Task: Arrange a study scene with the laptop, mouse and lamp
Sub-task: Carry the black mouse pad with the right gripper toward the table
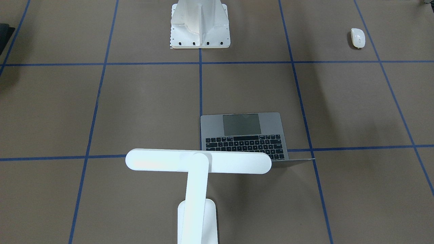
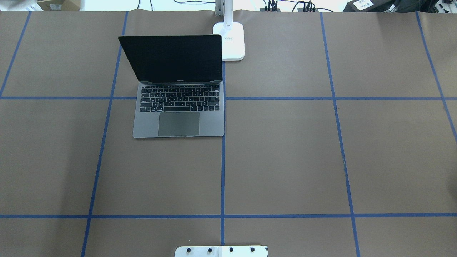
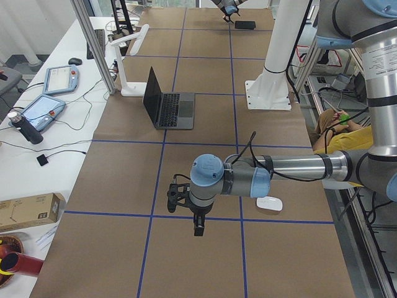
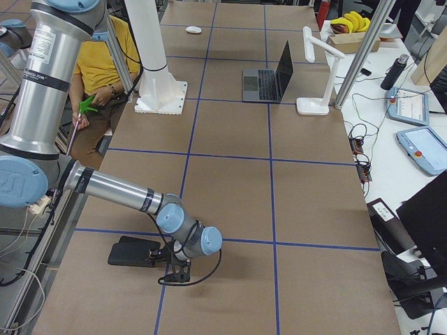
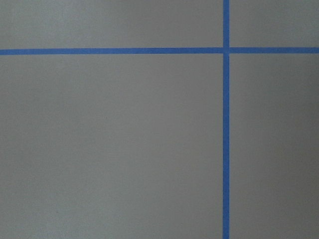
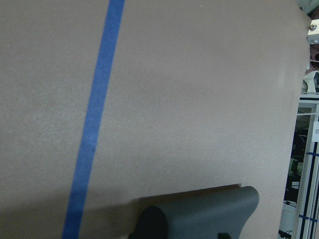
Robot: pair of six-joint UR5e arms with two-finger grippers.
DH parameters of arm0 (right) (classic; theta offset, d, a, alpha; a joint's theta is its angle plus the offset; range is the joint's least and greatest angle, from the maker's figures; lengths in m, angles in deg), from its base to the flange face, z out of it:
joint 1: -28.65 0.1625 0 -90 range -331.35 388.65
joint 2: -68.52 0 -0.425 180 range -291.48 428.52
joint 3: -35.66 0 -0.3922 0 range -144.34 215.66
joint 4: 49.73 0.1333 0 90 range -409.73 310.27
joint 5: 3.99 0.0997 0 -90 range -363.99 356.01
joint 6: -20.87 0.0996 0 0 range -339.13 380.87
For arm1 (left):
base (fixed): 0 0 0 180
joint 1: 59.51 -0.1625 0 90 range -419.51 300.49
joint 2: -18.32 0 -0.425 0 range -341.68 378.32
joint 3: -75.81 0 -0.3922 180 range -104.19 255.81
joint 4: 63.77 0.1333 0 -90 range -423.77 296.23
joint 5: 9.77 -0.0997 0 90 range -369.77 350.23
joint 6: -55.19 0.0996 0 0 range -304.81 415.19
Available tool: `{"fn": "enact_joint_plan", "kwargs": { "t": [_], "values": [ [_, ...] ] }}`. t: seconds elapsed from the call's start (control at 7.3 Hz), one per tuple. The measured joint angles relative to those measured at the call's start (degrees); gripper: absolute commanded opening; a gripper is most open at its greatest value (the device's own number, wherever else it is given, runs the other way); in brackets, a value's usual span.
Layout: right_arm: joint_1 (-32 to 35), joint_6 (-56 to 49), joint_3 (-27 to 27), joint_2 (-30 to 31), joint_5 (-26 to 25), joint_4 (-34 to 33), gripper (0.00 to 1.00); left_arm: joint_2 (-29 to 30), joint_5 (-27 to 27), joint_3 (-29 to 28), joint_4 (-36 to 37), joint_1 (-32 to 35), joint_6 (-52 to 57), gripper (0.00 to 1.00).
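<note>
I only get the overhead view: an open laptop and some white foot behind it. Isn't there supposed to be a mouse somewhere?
Observer: Yes, the mouse lies far off towards the robot's left, outside your frame.
Visitor: And that white foot?
Observer: It belongs to the lamp; its long bar head sits high on an upright arm.
Visitor: Is any arm near the mouse?
Observer: The left gripper hangs above bare table close by, not touching it.
</note>
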State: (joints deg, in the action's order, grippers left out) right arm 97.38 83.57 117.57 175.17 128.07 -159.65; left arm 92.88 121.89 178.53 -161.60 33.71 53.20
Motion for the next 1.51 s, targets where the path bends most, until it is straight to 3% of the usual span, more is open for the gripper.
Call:
{"fn": "enact_joint_plan", "kwargs": {
  "t": [0.82, 1.51],
  "values": [
    [0.0, -0.3, 0.2, 0.8, -0.9, -0.3, 0.73, 0.0, 0.0, 0.4, 0.0, 0.1, 0.1, 1.00],
    [-0.1, -0.2, 0.0, 0.9, 1.5, -1.9, 0.75, 0.0, 0.0, 0.4, 0.0, 0.1, 0.1, 1.00]
  ]
}}
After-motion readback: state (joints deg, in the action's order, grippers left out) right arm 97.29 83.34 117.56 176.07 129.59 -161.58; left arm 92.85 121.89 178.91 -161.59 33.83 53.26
